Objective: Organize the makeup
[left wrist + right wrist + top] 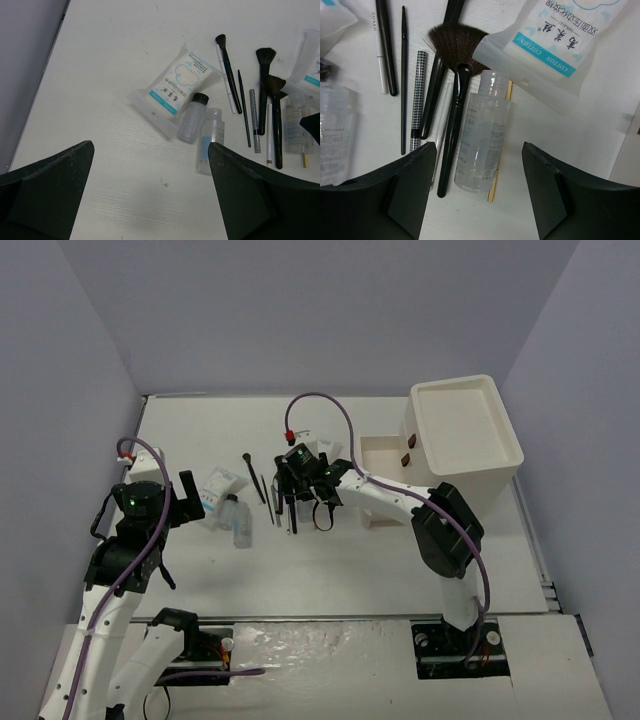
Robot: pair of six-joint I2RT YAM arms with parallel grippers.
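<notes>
The makeup lies in a loose group on the white table (330, 560). In the left wrist view a white packet with blue print (175, 85) sits beside two small clear bottles (192, 117), with black brushes (262, 85) and a checkered stick (255, 120) to their right. My left gripper (150, 192) is open over bare table, short of the bottles. My right gripper (477, 187) is open just above the base of a clear bottle (482, 132), which lies flat. A fan brush (455, 100) is to that bottle's left and a second packet (555, 40) lies above it. Neither gripper holds anything.
A big white box (465, 430) stands at the right rear with a drawer (385, 465) pulled open toward the makeup. A thin wooden stick (499, 155) lies along the bottle. Grey walls close in the table at the left, back and right.
</notes>
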